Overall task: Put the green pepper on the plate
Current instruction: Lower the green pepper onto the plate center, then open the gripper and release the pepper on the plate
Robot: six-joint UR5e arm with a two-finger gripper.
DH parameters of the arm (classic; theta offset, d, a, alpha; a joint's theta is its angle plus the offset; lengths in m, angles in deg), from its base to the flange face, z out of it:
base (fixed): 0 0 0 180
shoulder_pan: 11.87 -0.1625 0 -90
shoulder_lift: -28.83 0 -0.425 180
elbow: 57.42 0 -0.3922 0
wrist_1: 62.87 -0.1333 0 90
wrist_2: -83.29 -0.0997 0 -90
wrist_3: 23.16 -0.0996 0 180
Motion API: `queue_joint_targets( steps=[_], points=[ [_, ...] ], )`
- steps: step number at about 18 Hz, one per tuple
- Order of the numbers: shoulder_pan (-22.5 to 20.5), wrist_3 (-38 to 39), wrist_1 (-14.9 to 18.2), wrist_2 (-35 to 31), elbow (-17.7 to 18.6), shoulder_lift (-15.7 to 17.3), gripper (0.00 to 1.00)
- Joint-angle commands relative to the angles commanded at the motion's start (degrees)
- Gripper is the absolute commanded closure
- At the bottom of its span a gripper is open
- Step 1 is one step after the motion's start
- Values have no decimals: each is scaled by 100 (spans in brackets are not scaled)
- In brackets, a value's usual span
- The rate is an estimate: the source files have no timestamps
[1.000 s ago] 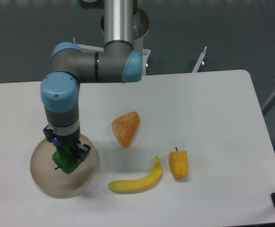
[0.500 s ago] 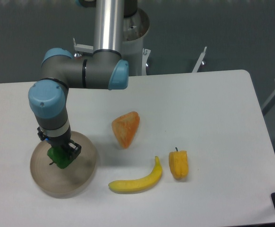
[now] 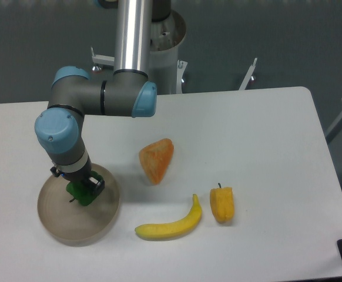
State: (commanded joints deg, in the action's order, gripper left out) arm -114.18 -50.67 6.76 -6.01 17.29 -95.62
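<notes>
Green pepper (image 3: 80, 194) sits low over the beige plate (image 3: 62, 226), toward its upper middle, with the gripper (image 3: 79, 189) closed around it from above; whether the pepper rests on the plate's surface cannot be told. Bare plate shows in front and to the left of the pepper, and the plate holds nothing else. Its rim lies near the front-left part of the white table (image 3: 265, 147). Well to the right, apart from the plate, lie an orange wedge-shaped piece (image 3: 156, 160), a banana (image 3: 171, 224) and a yellow-orange pepper (image 3: 221, 203). Open tabletop stretches beyond them to the right edge.
</notes>
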Motion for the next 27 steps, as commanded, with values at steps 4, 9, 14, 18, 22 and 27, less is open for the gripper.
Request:
queue_joint_targets(
  steps=[4, 9, 14, 18, 22, 27],
  points=[
    [53, 122, -186, 0, 62, -61, 64],
    [61, 176, -265, 9, 62, -123, 64],
    [62, 167, -265, 26, 62, -123, 59],
    [62, 123, -265, 26, 62, -123, 31],
    [53, 88, -256, 0, 53, -79, 15],
    [53, -61, -204, 0, 0, 52, 10]
  ],
)
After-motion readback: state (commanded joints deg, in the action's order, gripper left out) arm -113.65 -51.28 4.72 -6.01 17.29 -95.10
